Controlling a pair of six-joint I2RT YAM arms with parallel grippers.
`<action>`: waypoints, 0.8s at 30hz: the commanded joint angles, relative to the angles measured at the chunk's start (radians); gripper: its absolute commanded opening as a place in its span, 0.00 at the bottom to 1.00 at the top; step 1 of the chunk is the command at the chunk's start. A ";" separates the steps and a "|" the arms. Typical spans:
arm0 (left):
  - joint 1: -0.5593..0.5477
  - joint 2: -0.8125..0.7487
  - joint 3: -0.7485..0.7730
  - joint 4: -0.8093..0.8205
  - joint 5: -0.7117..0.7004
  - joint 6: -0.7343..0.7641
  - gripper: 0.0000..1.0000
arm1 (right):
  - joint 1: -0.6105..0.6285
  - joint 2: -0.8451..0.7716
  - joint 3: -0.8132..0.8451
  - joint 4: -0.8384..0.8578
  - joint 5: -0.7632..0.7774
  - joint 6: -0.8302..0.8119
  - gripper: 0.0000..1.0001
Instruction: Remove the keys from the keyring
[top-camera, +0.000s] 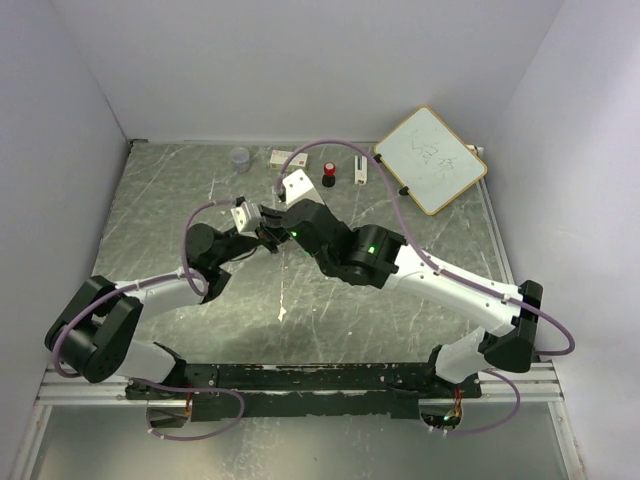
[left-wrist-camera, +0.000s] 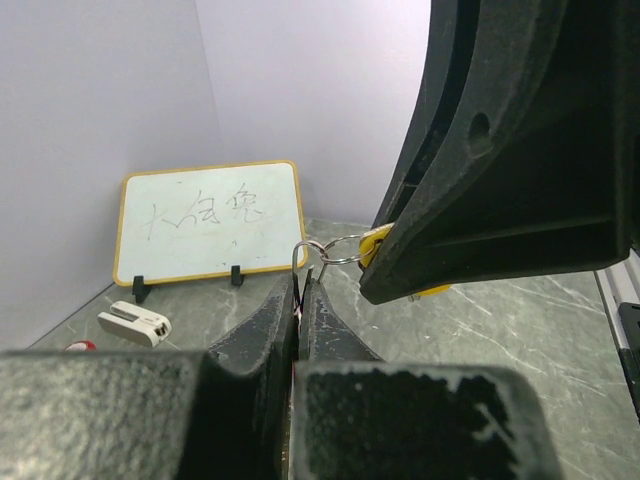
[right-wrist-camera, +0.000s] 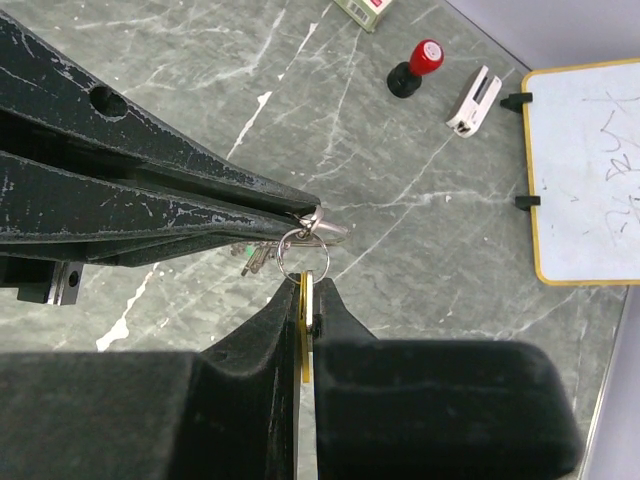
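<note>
The thin silvery keyring (right-wrist-camera: 280, 252) hangs in the air between my two grippers above the middle of the table. My left gripper (left-wrist-camera: 301, 285) is shut on the ring's wire; it also shows in the right wrist view, coming in from the left (right-wrist-camera: 305, 214). My right gripper (right-wrist-camera: 310, 285) is shut on the yellow-orange key (right-wrist-camera: 303, 310), which is still threaded on the ring. In the left wrist view the ring (left-wrist-camera: 343, 261) and the yellow key (left-wrist-camera: 375, 243) show beside the right gripper's black finger. Other small keys, one with green (right-wrist-camera: 250, 260), dangle from the ring. In the top view the grippers meet tip to tip (top-camera: 270, 228).
A whiteboard (top-camera: 432, 158) leans at the back right. A red-and-black knob (top-camera: 328, 174), a small white block (top-camera: 359, 168), a small box (top-camera: 289, 157) and a clear cup (top-camera: 240, 157) stand along the back edge. Walls enclose the table on three sides.
</note>
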 joint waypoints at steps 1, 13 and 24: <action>0.015 -0.015 0.040 -0.035 -0.077 0.033 0.07 | 0.008 -0.033 -0.010 -0.041 0.001 0.021 0.00; 0.015 -0.073 0.033 -0.052 -0.088 0.041 0.07 | 0.007 -0.001 -0.046 -0.014 0.000 0.026 0.00; 0.015 -0.127 0.011 -0.049 -0.107 0.045 0.07 | 0.001 0.038 -0.062 0.048 -0.041 -0.009 0.00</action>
